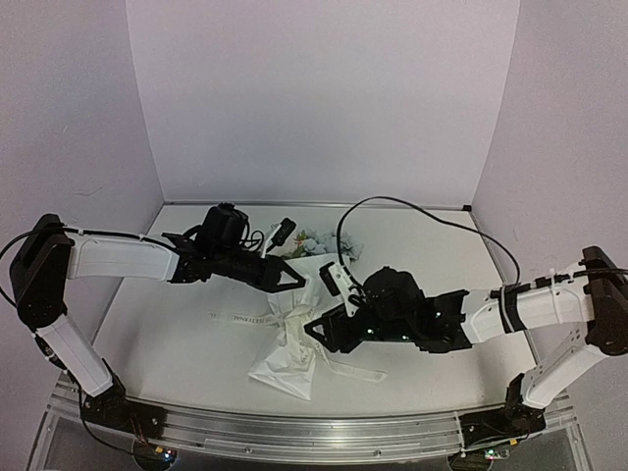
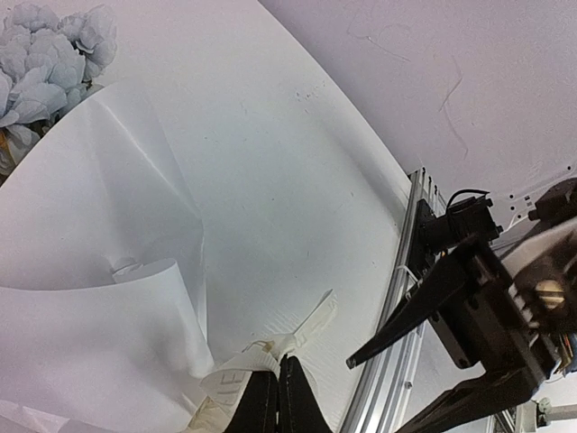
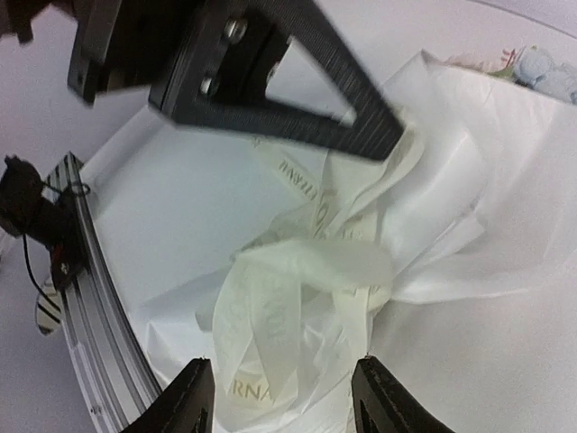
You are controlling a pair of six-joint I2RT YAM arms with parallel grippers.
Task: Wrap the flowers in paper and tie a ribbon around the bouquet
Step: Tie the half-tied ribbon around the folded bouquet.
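Cream ribbon [image 3: 270, 307], printed with lettering, is bunched in loose loops at the waist of the bouquet [image 1: 285, 363]. The bouquet lies in the middle of the desk [image 1: 167, 324], with its paper [image 3: 487, 225] tail toward 6 o'clock and the flowers [image 1: 319, 242] showing at 12 o'clock. The left hand [image 1: 300, 278], reaching in from 9 o'clock, is fully closed, its tips pinching a strand of the ribbon just above the paper. The right hand [image 3: 281, 370], coming in from 3 o'clock, stands about half open, with its fingers on either side of a ribbon loop and not gripping it. One ribbon end trails flat toward 9 o'clock, another toward 4 o'clock.
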